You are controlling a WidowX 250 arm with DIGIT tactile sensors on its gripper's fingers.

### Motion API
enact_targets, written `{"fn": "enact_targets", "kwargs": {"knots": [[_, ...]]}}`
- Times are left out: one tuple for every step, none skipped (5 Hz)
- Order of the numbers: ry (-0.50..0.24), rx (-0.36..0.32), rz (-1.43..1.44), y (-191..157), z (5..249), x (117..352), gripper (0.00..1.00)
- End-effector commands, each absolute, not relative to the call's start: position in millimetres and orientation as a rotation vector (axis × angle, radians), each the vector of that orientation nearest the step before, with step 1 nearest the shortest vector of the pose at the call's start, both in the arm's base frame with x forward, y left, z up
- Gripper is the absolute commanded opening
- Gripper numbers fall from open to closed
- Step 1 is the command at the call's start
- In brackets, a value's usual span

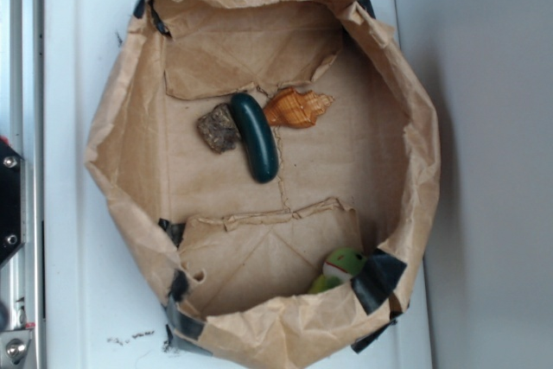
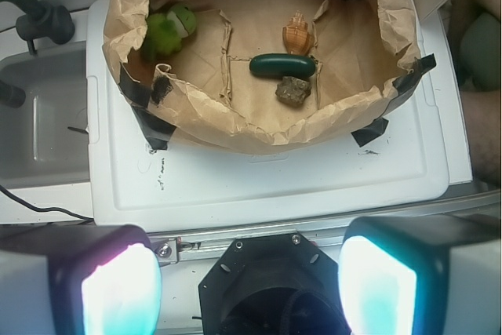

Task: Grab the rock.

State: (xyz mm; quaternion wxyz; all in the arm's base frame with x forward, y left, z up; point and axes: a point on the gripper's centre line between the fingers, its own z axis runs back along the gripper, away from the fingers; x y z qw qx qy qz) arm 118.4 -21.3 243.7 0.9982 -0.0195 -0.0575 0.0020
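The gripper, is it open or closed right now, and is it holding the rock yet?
Open and empty. In the wrist view the gripper has its fingers set wide apart, outside the paper tray, while the rock lies inside.

One rock (image 1: 218,128), one seashell (image 1: 296,108), one green oblong (image 1: 254,136), one green toy (image 1: 340,270).

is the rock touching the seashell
No, the dark green oblong lies between the rock and the seashell.

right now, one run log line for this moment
phase: approach not begun | hand: open, outside paper tray | rock: in tray, touching green oblong | shell: beyond oblong | held: nothing
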Motion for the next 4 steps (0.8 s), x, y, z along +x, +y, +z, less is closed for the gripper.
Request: {"fn": "enact_targets", "kwargs": {"knots": [[-0.115,-0.039,0.004,-21.3,243.7,118.4,1.0],[-0.096,-0.066,0.012,-14.2,238.4,162.4,1.0],[-0.077,-0.064,0.019,2.6,221.9,205.3,1.0],[-0.032,-0.1,-0.021,18.9,207.3,236.2,1.0]]}}
